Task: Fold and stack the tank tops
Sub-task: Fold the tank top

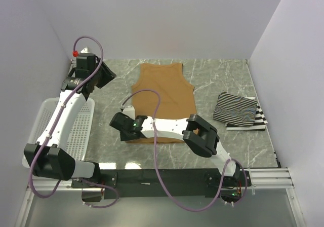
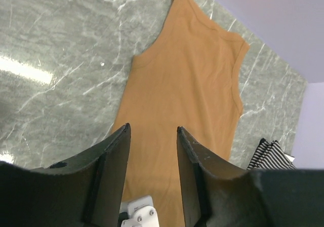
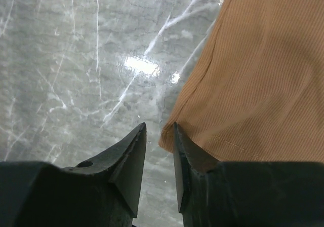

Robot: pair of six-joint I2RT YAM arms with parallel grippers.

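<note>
- Top external: grey marble table (image 1: pixel 217 80) fills the floor between white walls, with the arm bases at the near edge.
- White mesh basket (image 1: pixel 45 108) is on the table at its left edge, under the left arm.
- Tan top (image 1: pixel 164 92) lies flat and unfolded mid-table. Its neck and straps point to the far wall and its hem to the arms. The near part of the hem is hidden by the right arm.
- Two striped tops sit folded in a pile at the right side of the table, well apart from the tan top. The thin-striped top (image 1: pixel 235 109) is on top. The wide-striped top (image 1: pixel 259 120) is under it and sticks out on the near right.
- Left gripper (image 2: pixel 152 129) is raised over the far-left part of the table, left of the tan top. Left wrist view: fingers clearly apart with nothing between them. The camera looks down the length of the tan top, with the striped pile at the lower right.
- Right gripper (image 3: pixel 159 128) reaches across low to the tan top's near-left hem corner. Right wrist view: fingers a narrow gap apart, bare table showing in the gap, hem corner right at the tips. No cloth is seen pinched.
</note>
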